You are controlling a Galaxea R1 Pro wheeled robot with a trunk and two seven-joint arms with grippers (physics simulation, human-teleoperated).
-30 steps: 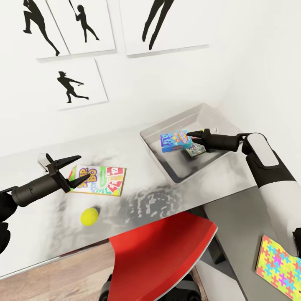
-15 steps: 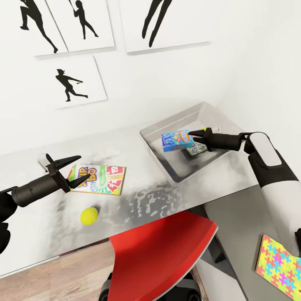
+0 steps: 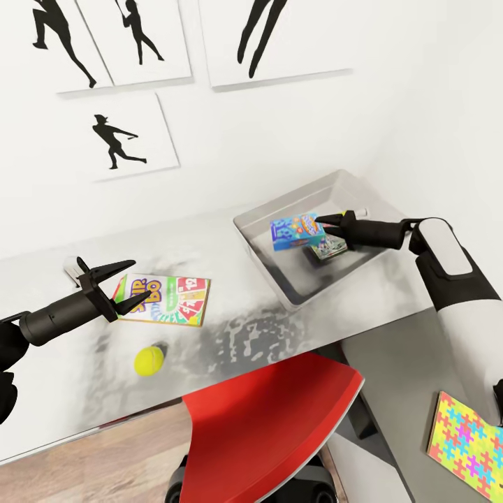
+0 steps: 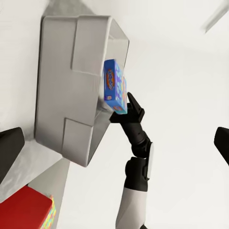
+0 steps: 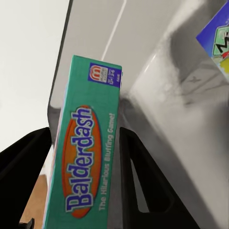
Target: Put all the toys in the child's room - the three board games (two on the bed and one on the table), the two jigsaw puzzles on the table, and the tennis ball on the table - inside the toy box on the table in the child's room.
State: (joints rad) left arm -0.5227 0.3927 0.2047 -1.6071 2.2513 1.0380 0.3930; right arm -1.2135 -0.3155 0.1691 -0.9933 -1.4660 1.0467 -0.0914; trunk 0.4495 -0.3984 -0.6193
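The grey toy box (image 3: 279,269) stands on the white table (image 3: 237,335) at the right. Over its inside hangs the blue Balderdash board game (image 3: 295,232), tilted on edge, with my right gripper (image 3: 323,227) shut on it; the right wrist view has the box (image 5: 86,157) between both fingers. Another small printed box (image 3: 327,249) lies on the bin's floor. My left gripper (image 3: 143,279) is open, just over the left end of the Skip-Bo board game (image 3: 168,299). The tennis ball (image 3: 149,361) rests nearer the table's front edge. A jigsaw puzzle (image 3: 467,446) lies on a lower grey cabinet.
A red chair (image 3: 272,426) is pushed in under the table's front edge. A white wall with silhouette pictures (image 3: 133,140) runs right behind the table. The left wrist view looks across at the toy box (image 4: 67,86) and the right gripper (image 4: 130,102).
The right gripper has shifted the Balderdash box slightly up and right over the toy box. The left arm, Skip-Bo box and ball have stayed put.
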